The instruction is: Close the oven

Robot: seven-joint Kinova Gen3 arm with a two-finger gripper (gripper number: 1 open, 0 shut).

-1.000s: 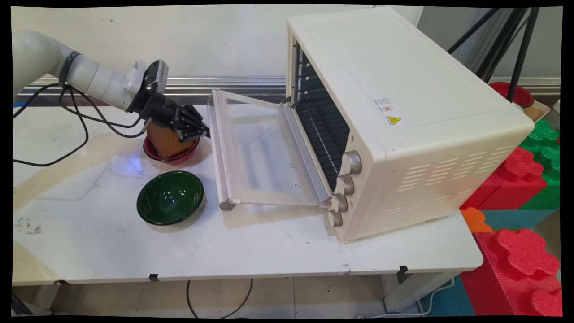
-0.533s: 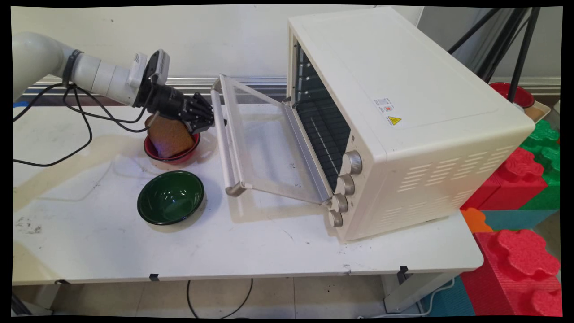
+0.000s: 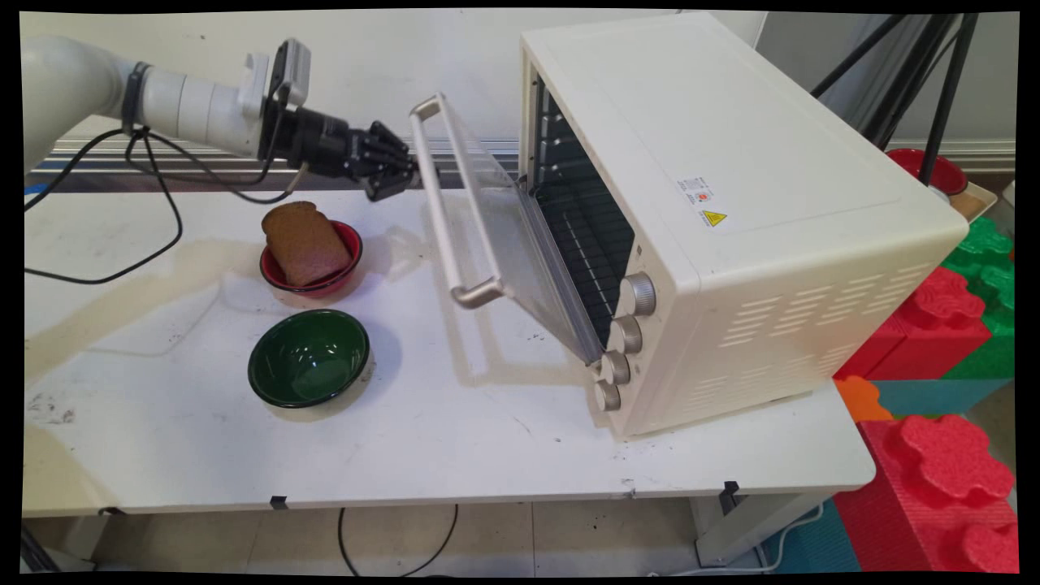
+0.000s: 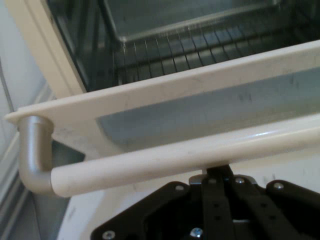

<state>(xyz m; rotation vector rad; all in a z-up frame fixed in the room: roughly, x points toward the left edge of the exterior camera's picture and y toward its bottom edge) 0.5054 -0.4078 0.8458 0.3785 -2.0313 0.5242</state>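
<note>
Against the oven [image 3: 731, 203] door's handle [image 3: 445, 203], the gripper [image 3: 396, 172] presses from beneath, fingers together. Door half raised; bread [image 3: 302, 241] sits well left of the oven.

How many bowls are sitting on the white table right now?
2. A red bowl holding a slice of brown bread stands left of the oven door; a green bowl stands empty just nearer the camera. None seems hidden.

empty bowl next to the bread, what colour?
Dark green bowl, glossy inside; shows best in the main view.
</note>
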